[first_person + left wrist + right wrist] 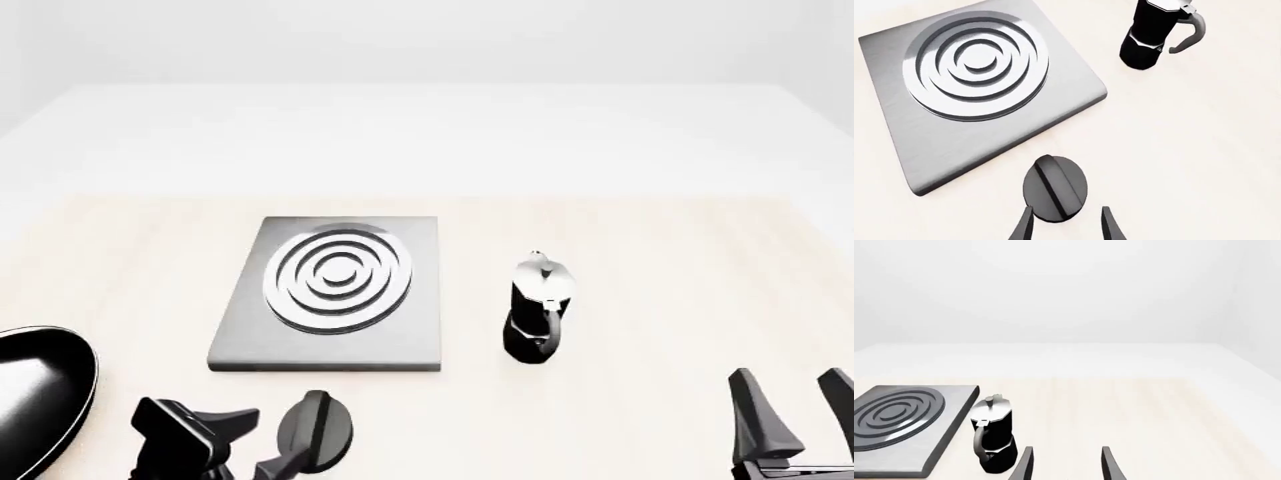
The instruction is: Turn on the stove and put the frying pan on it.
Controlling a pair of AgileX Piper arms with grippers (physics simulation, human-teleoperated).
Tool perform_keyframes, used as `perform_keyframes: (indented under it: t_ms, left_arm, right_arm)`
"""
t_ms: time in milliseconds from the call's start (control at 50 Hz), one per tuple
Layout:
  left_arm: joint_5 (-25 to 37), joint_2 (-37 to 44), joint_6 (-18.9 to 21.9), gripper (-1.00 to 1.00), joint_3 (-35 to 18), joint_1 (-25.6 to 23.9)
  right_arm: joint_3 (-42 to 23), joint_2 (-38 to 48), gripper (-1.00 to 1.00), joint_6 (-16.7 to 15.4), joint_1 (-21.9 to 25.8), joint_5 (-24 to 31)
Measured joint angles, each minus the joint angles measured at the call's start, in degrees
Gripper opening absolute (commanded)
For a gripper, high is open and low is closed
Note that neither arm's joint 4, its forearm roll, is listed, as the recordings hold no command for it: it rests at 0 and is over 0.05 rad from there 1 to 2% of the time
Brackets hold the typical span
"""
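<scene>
The left gripper (1065, 226) is down low at the black oval knob (1055, 188), jaws spread with a dark finger on either side of the knob's near end — whether they touch it cannot be told from the wrist view. From the front, that knob (315, 432) sits on the pale wooden worktop (641, 260) just nearer than the flat square grey metal stove plate (334, 296), whose round burner of concentric rings (339, 274) lies bare. Over at the far left edge, the round glossy black frying pan (40, 395) rests on the worktop, partly cut off by the frame and well apart from the stove; its handle is not in view. The small black-and-silver moka pot (538, 312) stands upright just to the right of the stove plate, close but not touching. The right gripper (790, 412) hovers at the lower right, jaws parted and holding nothing — its wrist view shows the moka pot (993, 436) and the stove corner (954, 420) ahead of the two fingers.
</scene>
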Motion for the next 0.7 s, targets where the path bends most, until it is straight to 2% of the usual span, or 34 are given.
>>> perform_keyframes:
  t_ms: [700]
  left_arm:
    - [-24.60, 23.05, -3.85, 1.00, 3.25, -1.82]
  right_arm:
    - [0.00, 0.00, 1.00, 0.00, 0.00, 0.00]
